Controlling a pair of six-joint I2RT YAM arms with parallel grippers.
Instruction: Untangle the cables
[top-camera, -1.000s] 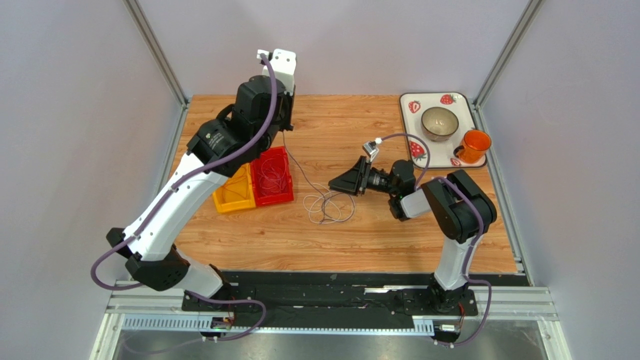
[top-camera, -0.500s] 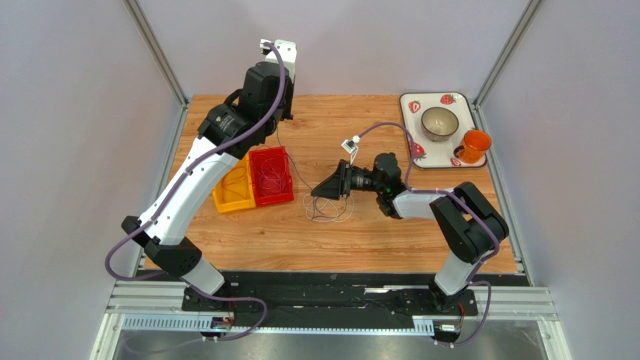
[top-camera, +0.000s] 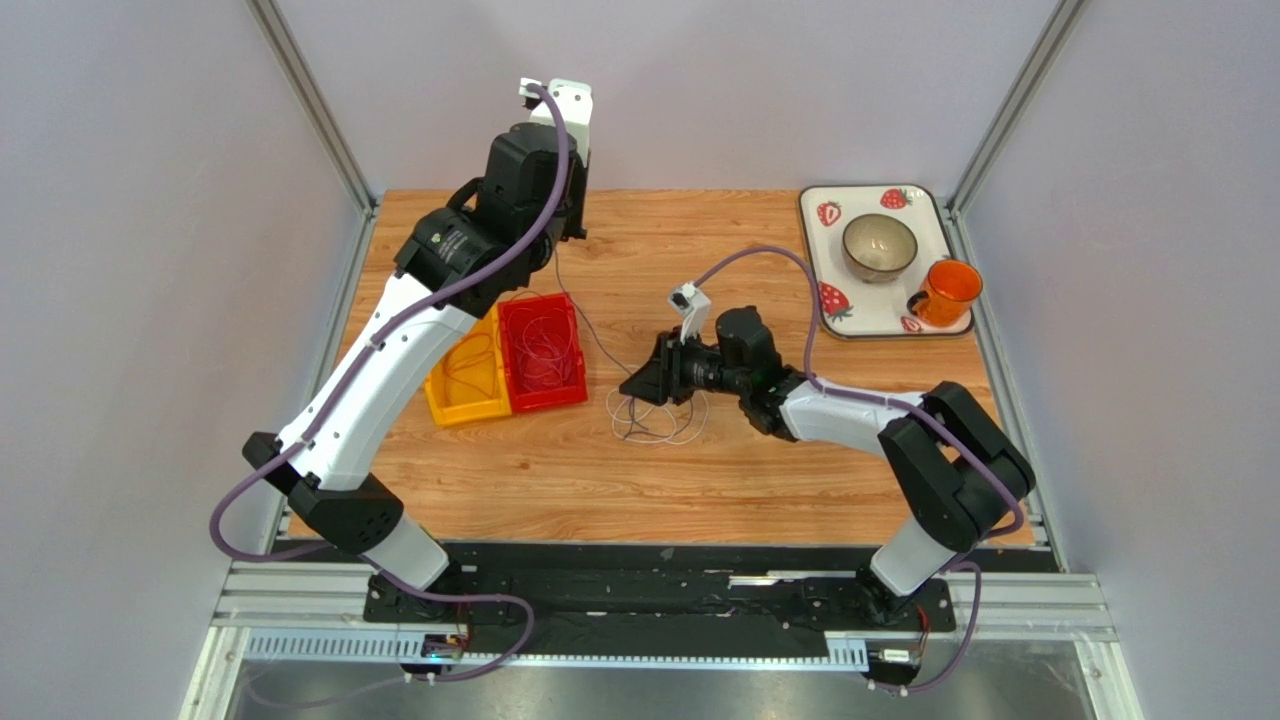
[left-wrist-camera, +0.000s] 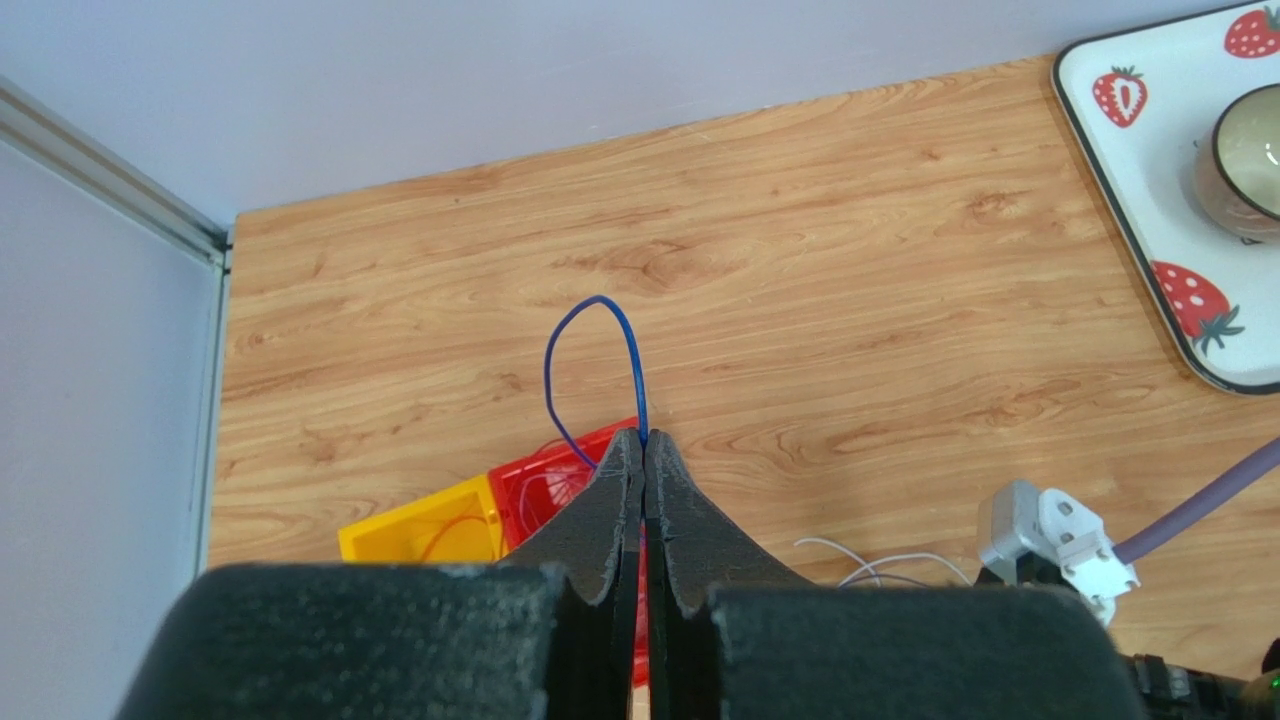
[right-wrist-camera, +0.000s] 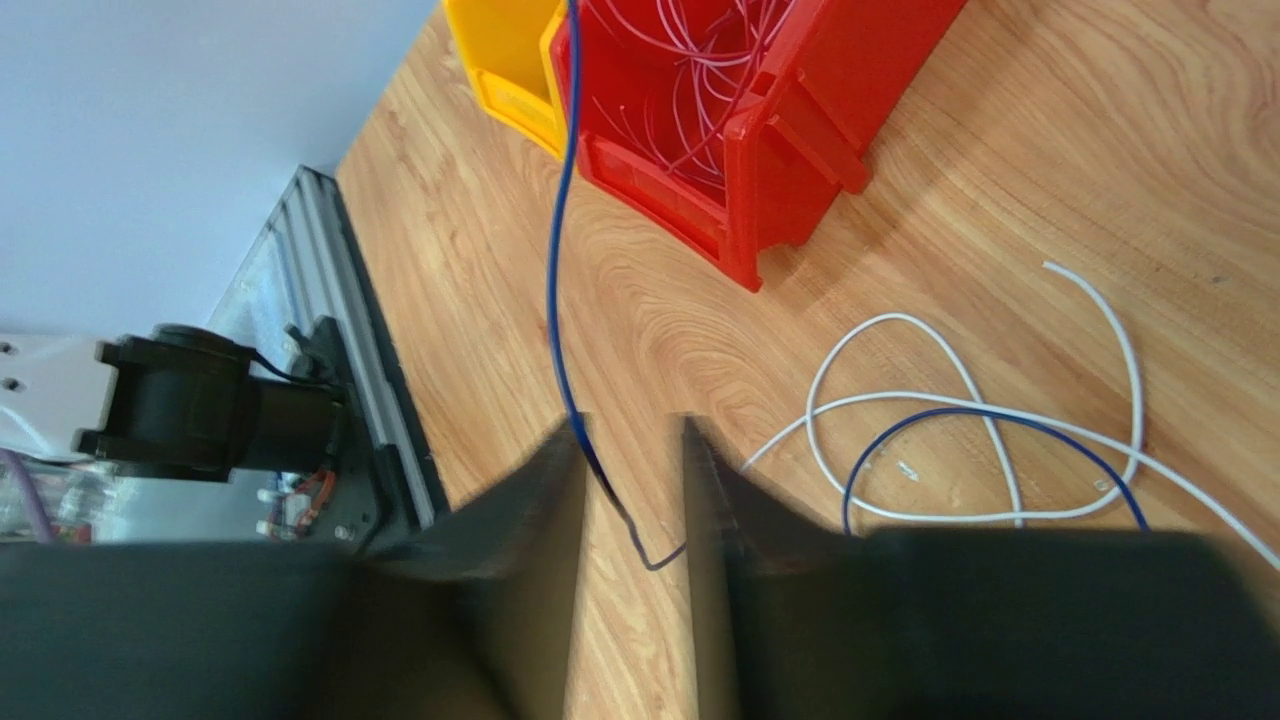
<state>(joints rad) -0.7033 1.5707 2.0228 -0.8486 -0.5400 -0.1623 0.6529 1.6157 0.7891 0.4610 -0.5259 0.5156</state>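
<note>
- Pinching a thin blue wire (left-wrist-camera: 594, 308), the left gripper (left-wrist-camera: 645, 450) hangs clenched high over the desk (top-camera: 601, 495), with a loop of wire poking out past its fingertips.
- From there the wire slants along an 11-to-5 line, past the red plastic bin (top-camera: 544, 353), down to the tangle of white and blue cables (top-camera: 655, 420).
- That tangle sits just at 6 o'clock of the right gripper (right-wrist-camera: 631, 435), the nearer one. Its jaws are parted and grip nothing. The blue strand crosses the gap, between or beneath I cannot tell.
- Against a second ago, the right arm has stretched toward 9 o'clock, closing on the tangle. The left wrist has barely shifted.
</note>
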